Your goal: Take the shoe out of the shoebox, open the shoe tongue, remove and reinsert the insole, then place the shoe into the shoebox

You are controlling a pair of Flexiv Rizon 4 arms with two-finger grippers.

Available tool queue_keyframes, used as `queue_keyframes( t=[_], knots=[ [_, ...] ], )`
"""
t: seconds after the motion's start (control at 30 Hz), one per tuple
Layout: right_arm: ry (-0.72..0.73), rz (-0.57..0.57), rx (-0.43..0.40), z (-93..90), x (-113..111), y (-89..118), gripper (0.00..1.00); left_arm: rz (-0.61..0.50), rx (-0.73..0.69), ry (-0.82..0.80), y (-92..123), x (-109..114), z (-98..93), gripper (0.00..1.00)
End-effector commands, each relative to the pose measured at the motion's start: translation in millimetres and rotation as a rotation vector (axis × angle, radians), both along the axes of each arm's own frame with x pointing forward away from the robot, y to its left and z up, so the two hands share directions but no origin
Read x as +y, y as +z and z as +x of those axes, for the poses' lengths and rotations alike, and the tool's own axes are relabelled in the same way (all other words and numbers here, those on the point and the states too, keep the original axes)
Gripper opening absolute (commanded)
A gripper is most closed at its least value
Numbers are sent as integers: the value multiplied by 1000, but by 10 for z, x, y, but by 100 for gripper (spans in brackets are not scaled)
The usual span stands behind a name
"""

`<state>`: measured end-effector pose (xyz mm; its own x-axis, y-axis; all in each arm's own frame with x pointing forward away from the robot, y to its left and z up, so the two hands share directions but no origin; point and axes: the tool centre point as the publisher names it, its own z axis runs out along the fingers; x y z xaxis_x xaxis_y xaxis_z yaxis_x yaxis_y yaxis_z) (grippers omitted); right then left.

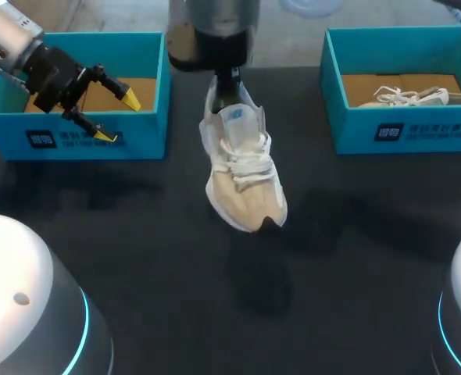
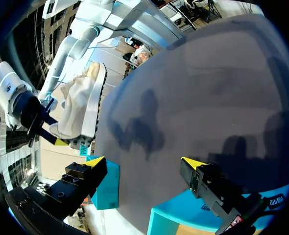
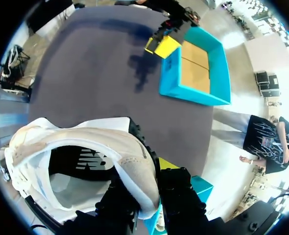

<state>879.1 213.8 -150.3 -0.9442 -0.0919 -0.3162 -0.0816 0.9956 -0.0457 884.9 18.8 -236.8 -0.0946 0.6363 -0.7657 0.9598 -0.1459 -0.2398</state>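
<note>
I am looking down on a dark grey table with a matte top. Soft, blurred shadows lie across its middle and toward its left side.

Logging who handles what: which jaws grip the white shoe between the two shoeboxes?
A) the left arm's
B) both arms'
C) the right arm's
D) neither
C: the right arm's jaws clamp the shoe at its heel collar, while the left arm's jaws stand open and empty at the left shoebox.

Shoe between left shoebox, right shoebox
</note>
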Motion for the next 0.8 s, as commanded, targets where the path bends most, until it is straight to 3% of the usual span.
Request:
queue_keyframes(
  t=[0.03, 0.5, 0.8],
  knots=[
    [31, -12, -14, 169, -280, 51, 0, 2, -1, 0, 3, 2, -3, 100],
    [21, -90, -43, 901, -1410, 143, 0, 2, -1, 0, 3, 2, -3, 100],
    [-12, -88, -91, 1294, -1986, 192, 0, 2, -1, 0, 3, 2, -3, 100]
  ],
)
